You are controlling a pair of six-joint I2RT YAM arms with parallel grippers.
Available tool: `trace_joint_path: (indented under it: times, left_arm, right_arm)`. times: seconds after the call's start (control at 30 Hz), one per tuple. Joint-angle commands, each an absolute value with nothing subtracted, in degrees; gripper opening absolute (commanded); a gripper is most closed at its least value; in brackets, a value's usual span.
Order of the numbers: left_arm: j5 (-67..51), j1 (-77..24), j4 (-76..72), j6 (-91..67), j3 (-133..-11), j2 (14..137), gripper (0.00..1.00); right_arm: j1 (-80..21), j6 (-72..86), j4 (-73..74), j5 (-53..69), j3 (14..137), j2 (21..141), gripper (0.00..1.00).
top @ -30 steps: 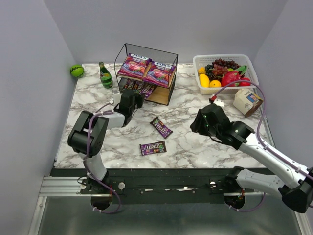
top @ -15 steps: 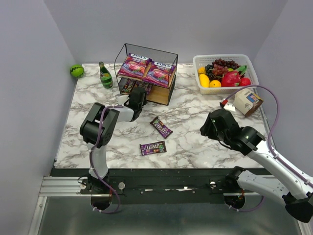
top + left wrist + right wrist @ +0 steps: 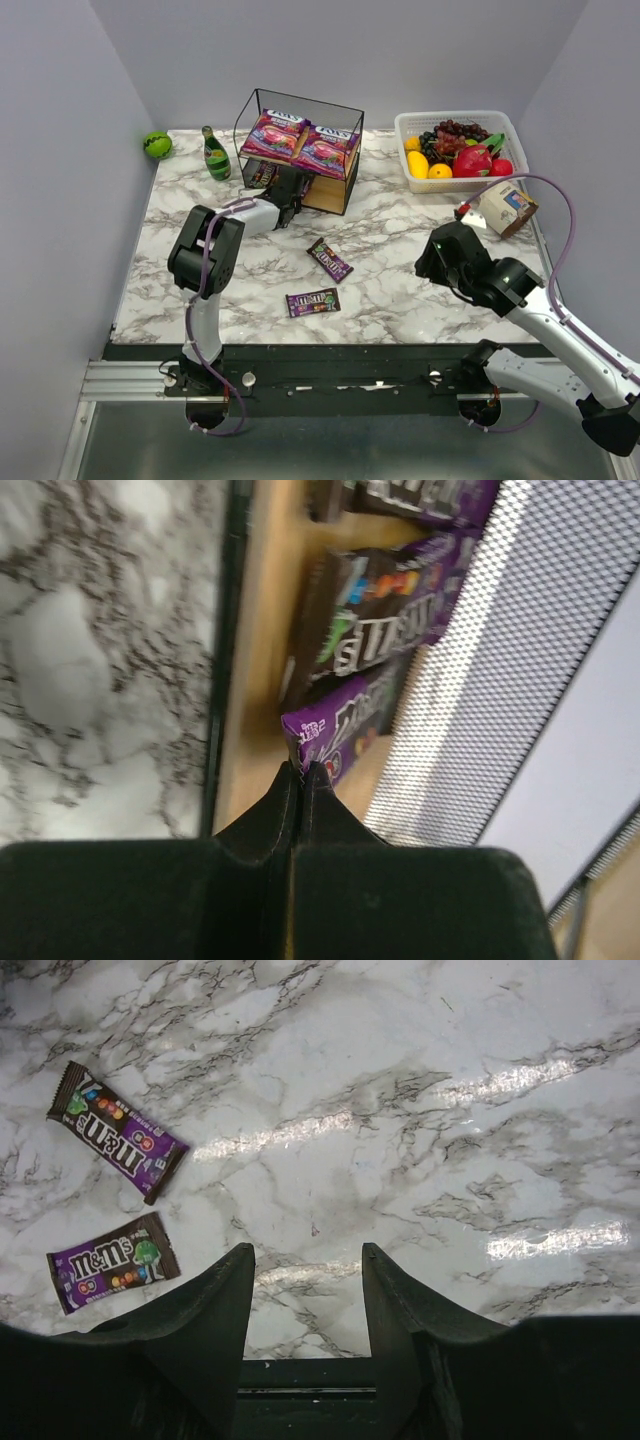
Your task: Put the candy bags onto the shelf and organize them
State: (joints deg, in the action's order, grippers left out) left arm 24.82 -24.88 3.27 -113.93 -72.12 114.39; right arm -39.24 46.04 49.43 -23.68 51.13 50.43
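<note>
Against a second ago:
- Left arm has stretched forward. The left gripper (image 3: 292,190), then short of the shelf (image 3: 326,196), now sits at its open front, level with the lower board (image 3: 255,630).
- Right arm has drawn back to the right, toward the near edge.
- The two loose packets have not shifted.

Left jaws: closed tight, a packet's end between them. Tips meet at the near end of the nearest packet (image 3: 335,722) on the lower board.

Lower board: three M&M's packets in the left wrist view: the nearest packet, a middle packet (image 3: 385,630) and a far packet (image 3: 430,495). They lie flat and side by side. Long axes are parallel, running away from the shelf front and slanted right of the gripper's line.

Top board: two FOX'S bags (image 3: 273,133) (image 3: 326,150), flat, side by side, edges touching, each skewed a little to the frame.

Loose on the marble surface (image 3: 400,200), between the arms:
- Far loose packet (image 3: 329,259): long axis diagonal, far-left to near-right.
- Near loose packet (image 3: 312,301): long axis almost left-right, right end slightly farther. Printed face up.
- The two are near each other, not touching.

Right gripper (image 3: 305,1260): jaws partly open, empty, above bare marble. In its wrist view both loose packets lie to the left.
</note>
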Motion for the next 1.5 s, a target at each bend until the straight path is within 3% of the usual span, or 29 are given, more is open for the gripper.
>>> trace_joint_path:
  times: [0.0, 0.23, 0.73, 1.0, 1.47]
  left_arm:
    - [24.79, -25.14, 9.67, -119.62, -73.12, 116.63, 0.00]
    - [23.55, -25.14, 9.14, -121.72, -72.69, 117.33, 0.00]
    - [22.85, -23.82, 7.82, -118.83, -72.25, 116.98, 0.13]
    - [22.59, -23.38, 5.36, -117.69, -71.10, 116.37, 0.37]
    - [23.03, -23.38, 3.07, -113.73, -67.68, 111.54, 0.56]
  right_arm:
    - [-38.76, 46.23, 50.45, -26.54, 51.42, 49.31, 0.56]
    - [-38.50, 46.84, 50.71, -26.28, 51.15, 49.04, 0.56]
    - [-38.41, 48.78, 51.42, -25.84, 49.83, 48.34, 0.56]
    - [-38.41, 49.48, 51.42, -25.58, 49.31, 48.08, 0.56]
    - [-38.41, 50.62, 51.50, -24.43, 48.16, 47.64, 0.56]
